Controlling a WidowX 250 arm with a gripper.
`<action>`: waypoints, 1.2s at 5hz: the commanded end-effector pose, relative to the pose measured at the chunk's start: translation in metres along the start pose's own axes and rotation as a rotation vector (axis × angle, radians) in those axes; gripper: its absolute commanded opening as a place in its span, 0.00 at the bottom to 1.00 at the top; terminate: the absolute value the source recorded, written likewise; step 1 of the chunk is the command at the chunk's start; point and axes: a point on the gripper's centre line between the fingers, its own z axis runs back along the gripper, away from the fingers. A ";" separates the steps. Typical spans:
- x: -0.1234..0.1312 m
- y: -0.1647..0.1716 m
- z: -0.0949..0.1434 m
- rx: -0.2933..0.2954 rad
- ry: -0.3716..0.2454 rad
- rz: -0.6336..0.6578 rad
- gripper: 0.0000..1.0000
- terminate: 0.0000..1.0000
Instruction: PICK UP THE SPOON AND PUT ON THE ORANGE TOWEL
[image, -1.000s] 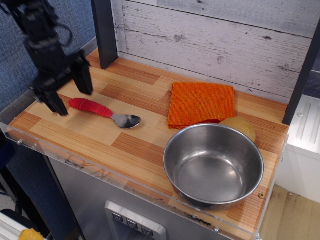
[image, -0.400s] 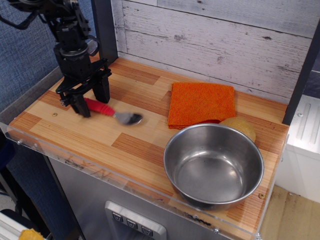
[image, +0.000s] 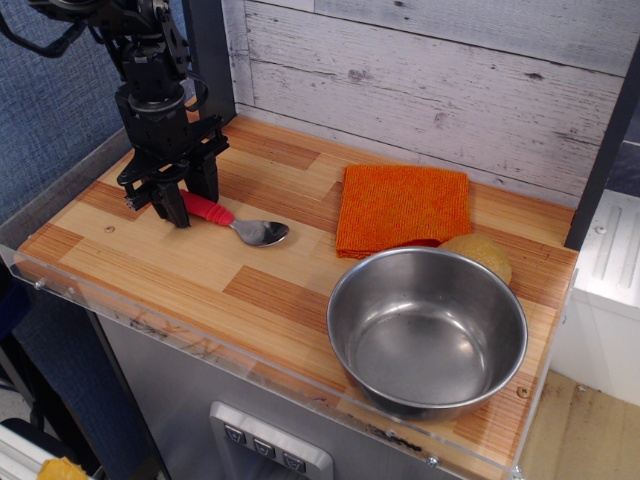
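The spoon (image: 238, 224) lies on the wooden table at the left, with its red ribbed handle pointing left and its shiny bowl toward the right. My gripper (image: 190, 194) is down at the table over the handle's left end. Its black fingers (image: 174, 204) stand on either side of the handle and are closed in on it. The spoon still rests on the table. The orange towel (image: 402, 207) lies flat and folded at the back middle, to the right of the spoon, with nothing on it.
A large steel bowl (image: 428, 331) stands at the front right, touching the towel's front edge. A tan round thing (image: 482, 250) sits behind the bowl. A dark post (image: 208, 60) rises just behind my gripper. The table's front edge has a clear plastic lip (image: 190, 343).
My gripper came in from the far left, lowered over the red handle and narrowed its fingers on it. The spoon shifted slightly to the right and turned a little.
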 end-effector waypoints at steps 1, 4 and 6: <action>0.020 0.020 0.041 -0.027 -0.019 -0.052 0.00 0.00; 0.004 -0.006 0.089 -0.055 -0.023 -0.178 0.00 0.00; -0.053 -0.055 0.099 -0.083 0.000 -0.303 0.00 0.00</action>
